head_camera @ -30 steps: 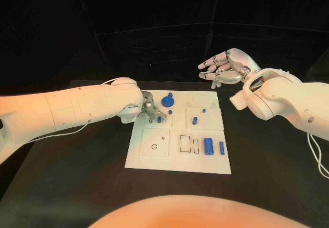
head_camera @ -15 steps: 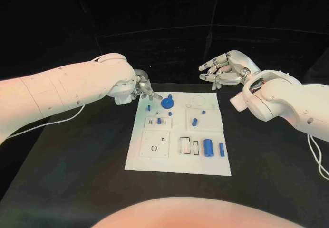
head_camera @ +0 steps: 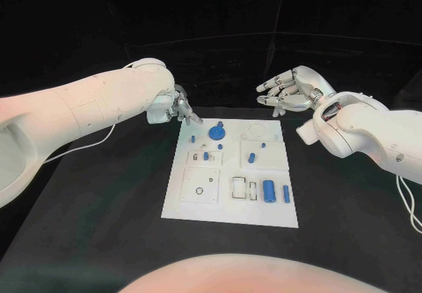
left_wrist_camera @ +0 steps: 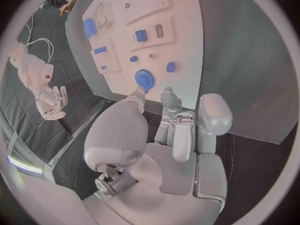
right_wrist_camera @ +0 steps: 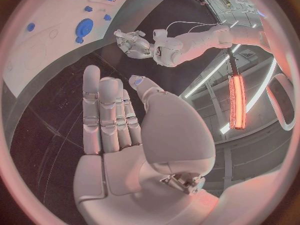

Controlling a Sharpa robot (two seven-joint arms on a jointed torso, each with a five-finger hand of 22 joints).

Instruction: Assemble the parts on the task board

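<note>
Left hand [head_camera: 178, 110] is hovering at the task board's [head_camera: 230, 210] 11 o'clock, fingers loosely curled, holding nothing. Right hand [head_camera: 290, 87] is floating at 1 o'clock, fingers spread, empty, above the black table [head_camera: 97, 207].

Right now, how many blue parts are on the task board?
9: gear, six small pieces across the far half, thick cylinder and slim peg nearer; others may hide.

A black table [head_camera: 97, 201] carried the load. Directly on it lay one white board [head_camera: 228, 210], flat and lengthwise (its far edge near the left hand [head_camera: 178, 108], which hung just beyond that corner, and the right hand [head_camera: 290, 87] was raised past the opposite far corner).
</note>
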